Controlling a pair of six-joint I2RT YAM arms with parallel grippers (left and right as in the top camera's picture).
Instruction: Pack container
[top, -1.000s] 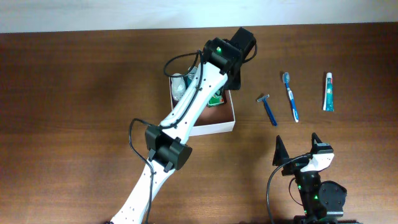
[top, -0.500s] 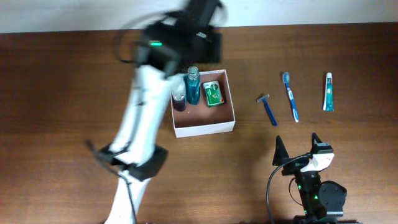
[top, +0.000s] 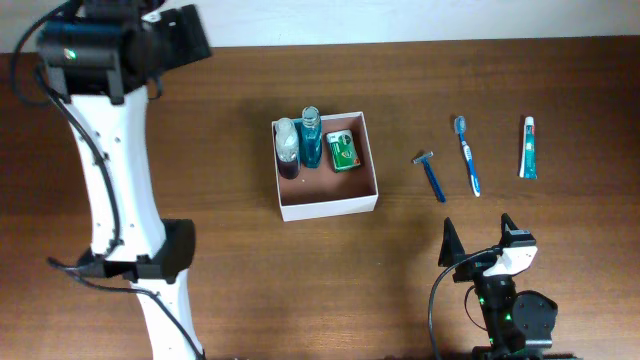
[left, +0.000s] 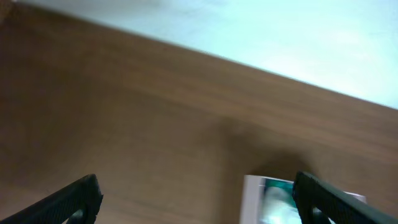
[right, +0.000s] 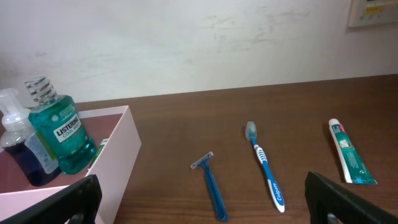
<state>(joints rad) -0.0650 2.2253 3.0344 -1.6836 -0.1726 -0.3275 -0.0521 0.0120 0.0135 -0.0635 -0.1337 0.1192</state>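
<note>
The container (top: 330, 207) is a square box with white walls, standing at the table's middle. Upright inside it are a teal mouthwash bottle (top: 311, 140) and a small clear bottle (top: 288, 150) of dark liquid, with a green packet (top: 344, 151) lying beside them. My left arm (top: 110, 150) reaches to the far left back corner. Its gripper (left: 196, 180) is open over bare wood, with a blurred corner of the container (left: 252, 199) by its right finger. My right gripper (top: 478, 240) is open at the front right, empty, facing the razor (right: 211, 186).
Right of the container lie a blue razor (top: 430, 175), a blue toothbrush (top: 467, 155) and a toothpaste tube (top: 527, 147), each apart from the others. The white wall runs along the table's back edge (top: 400, 40).
My left arm has swung from over the container to the far left back corner, and its gripper has opened. The bottles and packet now show uncovered in the container. The right arm has not moved.
</note>
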